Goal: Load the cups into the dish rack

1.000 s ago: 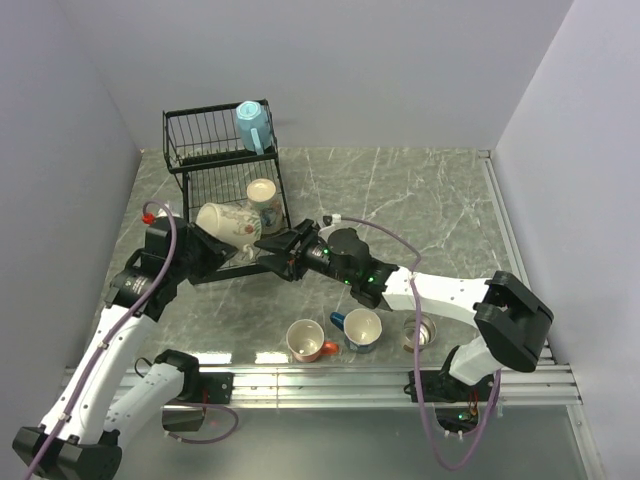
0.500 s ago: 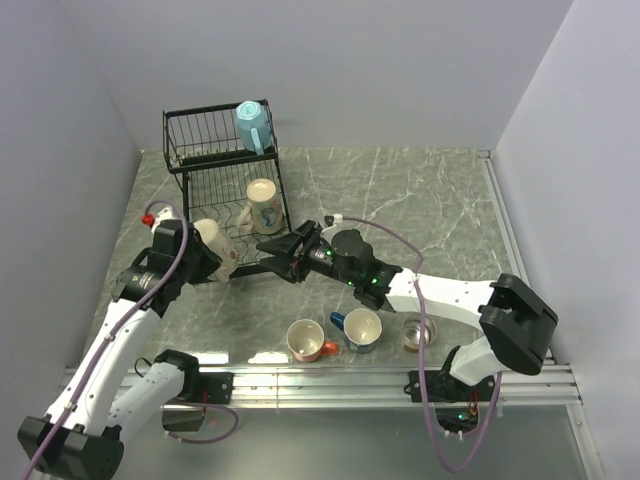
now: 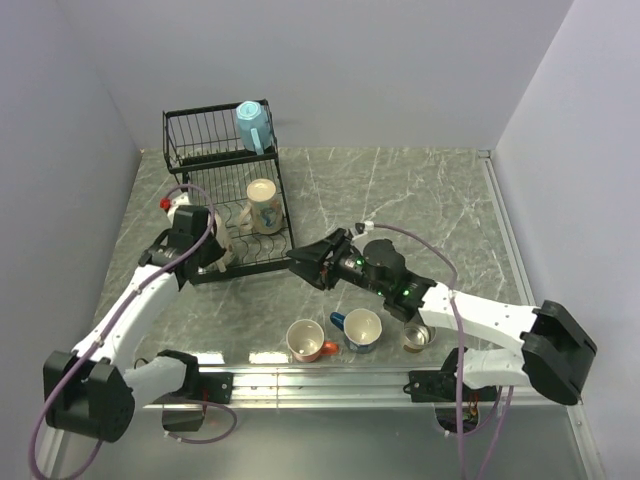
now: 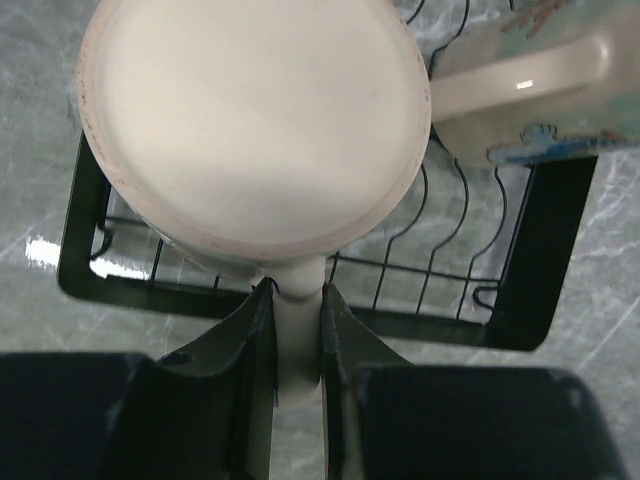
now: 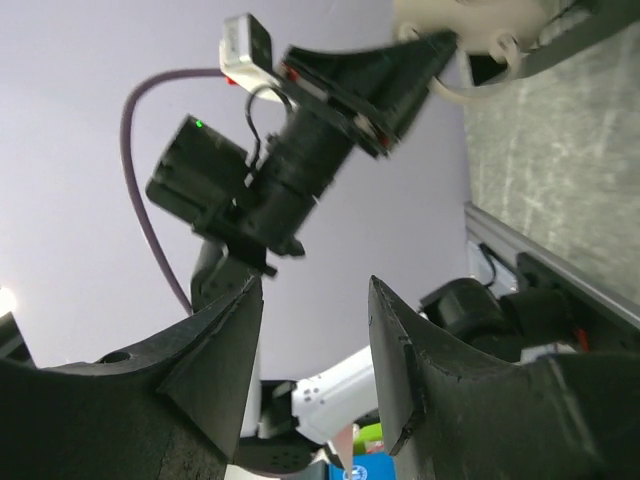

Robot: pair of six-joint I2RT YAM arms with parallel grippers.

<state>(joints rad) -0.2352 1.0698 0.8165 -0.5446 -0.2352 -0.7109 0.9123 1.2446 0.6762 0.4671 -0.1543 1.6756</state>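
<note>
With the right claw (image 5: 315, 310) backed off (jaws apart, empty), the left claw (image 4: 297, 325), gripping the cream mug (image 4: 250, 120) by its handle, has reached the rack (image 4: 540, 260).

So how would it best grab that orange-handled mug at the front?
Probably by the rim, from above on its left side, one finger inside. The orange-handled mug stands upright, mouth open, and its handle points right at the blue mug, crowding that side.

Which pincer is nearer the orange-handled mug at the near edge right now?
Right. The right pincer hangs open just beyond the orange-handled mug; the left pincer, gripping a cream mug, is farther left at the dish rack.
</note>
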